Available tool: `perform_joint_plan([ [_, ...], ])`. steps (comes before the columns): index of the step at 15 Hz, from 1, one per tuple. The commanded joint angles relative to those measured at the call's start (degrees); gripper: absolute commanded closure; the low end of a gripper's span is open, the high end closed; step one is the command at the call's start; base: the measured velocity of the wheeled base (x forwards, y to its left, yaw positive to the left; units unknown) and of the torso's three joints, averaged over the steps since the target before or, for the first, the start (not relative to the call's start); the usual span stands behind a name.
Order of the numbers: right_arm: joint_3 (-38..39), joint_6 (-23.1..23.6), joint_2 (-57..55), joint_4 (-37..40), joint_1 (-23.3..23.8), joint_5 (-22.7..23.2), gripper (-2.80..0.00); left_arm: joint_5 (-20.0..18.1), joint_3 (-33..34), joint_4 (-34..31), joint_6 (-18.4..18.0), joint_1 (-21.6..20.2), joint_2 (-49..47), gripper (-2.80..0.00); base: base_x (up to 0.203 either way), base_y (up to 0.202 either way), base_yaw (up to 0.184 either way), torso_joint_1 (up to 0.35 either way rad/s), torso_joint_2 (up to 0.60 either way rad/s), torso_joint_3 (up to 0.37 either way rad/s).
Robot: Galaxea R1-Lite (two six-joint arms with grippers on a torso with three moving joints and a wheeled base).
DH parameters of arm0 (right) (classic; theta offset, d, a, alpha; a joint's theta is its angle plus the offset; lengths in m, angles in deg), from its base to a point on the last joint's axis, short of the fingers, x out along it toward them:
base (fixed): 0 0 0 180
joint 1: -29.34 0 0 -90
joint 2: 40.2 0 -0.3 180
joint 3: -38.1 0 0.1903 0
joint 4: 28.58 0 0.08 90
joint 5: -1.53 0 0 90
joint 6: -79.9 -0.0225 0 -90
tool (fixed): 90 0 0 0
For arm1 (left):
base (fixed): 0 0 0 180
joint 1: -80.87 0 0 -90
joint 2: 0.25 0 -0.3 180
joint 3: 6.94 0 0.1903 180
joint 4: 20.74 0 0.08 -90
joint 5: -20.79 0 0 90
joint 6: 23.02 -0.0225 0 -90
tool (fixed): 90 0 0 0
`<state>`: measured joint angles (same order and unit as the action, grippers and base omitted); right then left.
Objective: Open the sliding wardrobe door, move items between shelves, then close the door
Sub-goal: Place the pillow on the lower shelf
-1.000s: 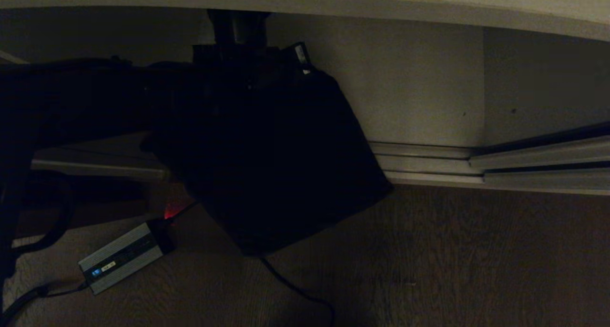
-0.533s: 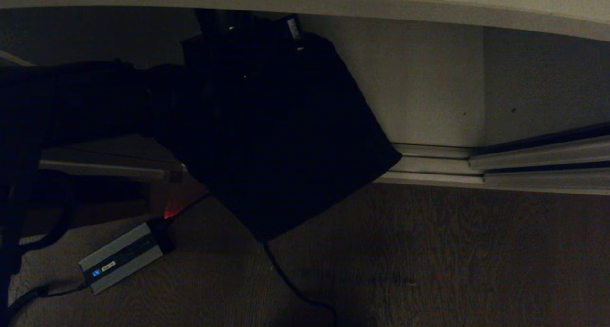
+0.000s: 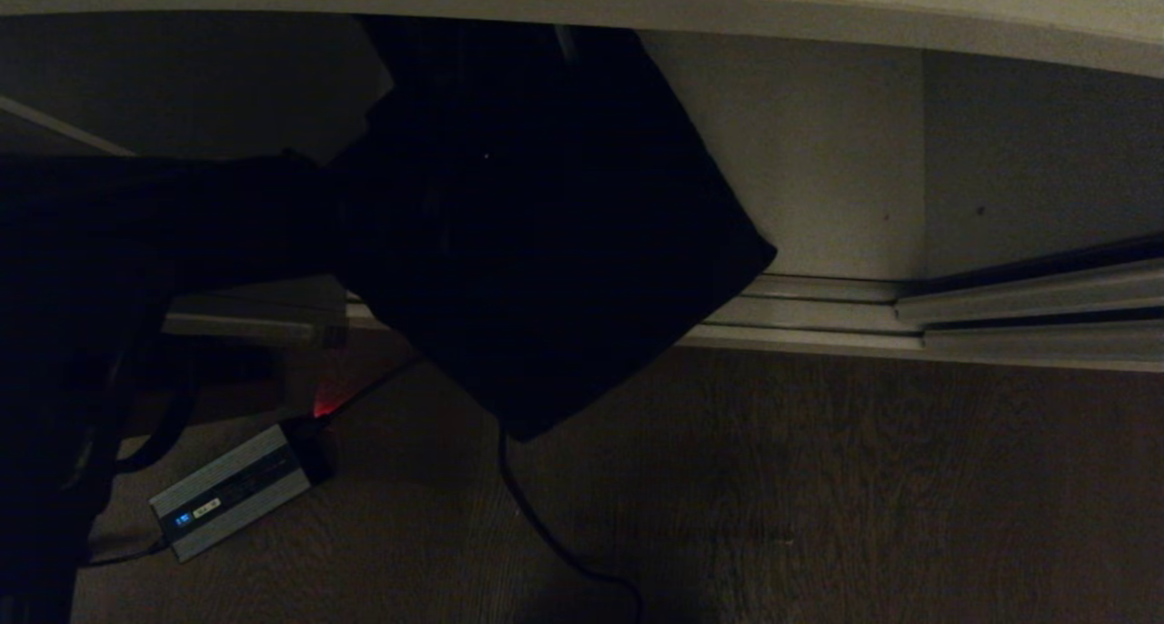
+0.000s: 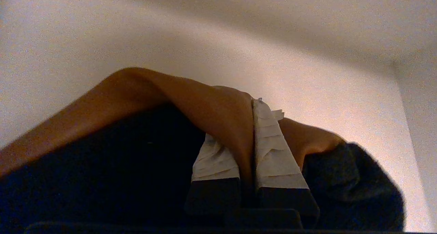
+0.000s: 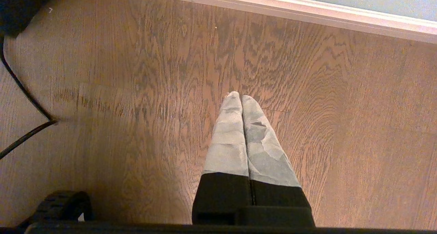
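Under the pale shelf edge [image 3: 582,10] at the top of the head view, the left arm [image 3: 164,224] reaches in from the left, dark and hard to separate from its load. Its end effector [image 4: 251,148] is pinched tight on the cushion [image 3: 546,233], the taped fingers [image 4: 273,152] squeezing a fold of the brown fabric between them in the left wrist view, with the black back bulging to either side. From the head view the cushion hangs as a black, tilted square, its top corner seemingly tucked up behind the shelf edge, though the gloom makes that uncertain, and its lowest corner pointing toward the wood floor [image 3: 864,497]. Behind it stands the white inner wall [image 3: 818,169] of the wardrobe, and along the floor run the pale sliding tracks [image 3: 1000,315]. A grey power brick [image 3: 232,492] and a black cable [image 3: 555,533] lie on the floor below. The right end effector [image 5: 241,101] hangs over bare floorboards, its fingers pressed together and holding nothing.
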<state>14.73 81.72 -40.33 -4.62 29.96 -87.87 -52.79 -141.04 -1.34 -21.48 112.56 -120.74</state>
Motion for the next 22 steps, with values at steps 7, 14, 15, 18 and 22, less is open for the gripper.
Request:
perform_joint_plan([
  [7, 0.2, 0.0, 0.0, 0.0, 0.0, 0.0, 0.00, 2.2, 0.0, 16.5, -8.3, 0.3, -1.7, 0.00, 0.000, 0.000, 0.000, 0.000, 0.00, 0.000],
  [14, 0.2, 0.0, 0.0, 0.0, 0.0, 0.0, 0.00, 3.7, 0.0, 16.8, -8.8, 0.4, -3.8, -2.80, 0.000, 0.000, 0.000, 0.000, 0.00, 0.000],
  [15, 0.2, 0.0, 0.0, 0.0, 0.0, 0.0, 0.00, 3.7, 0.0, 16.5, -8.5, 0.4, -3.9, -2.80, 0.000, 0.000, 0.000, 0.000, 0.00, 0.000],
  [18, 0.2, 0.0, 0.0, 0.0, 0.0, 0.0, 0.00, 3.2, 0.0, 14.3, -8.3, 0.4, -3.8, -2.80, 0.000, 0.000, 0.000, 0.000, 0.00, 0.000],
  [22, 0.2, 0.0, 0.0, 0.0, 0.0, 0.0, 0.00, 3.1, -0.3, 10.2, -8.0, 0.4, -3.6, -2.80, 0.000, 0.000, 0.000, 0.000, 0.00, 0.000],
])
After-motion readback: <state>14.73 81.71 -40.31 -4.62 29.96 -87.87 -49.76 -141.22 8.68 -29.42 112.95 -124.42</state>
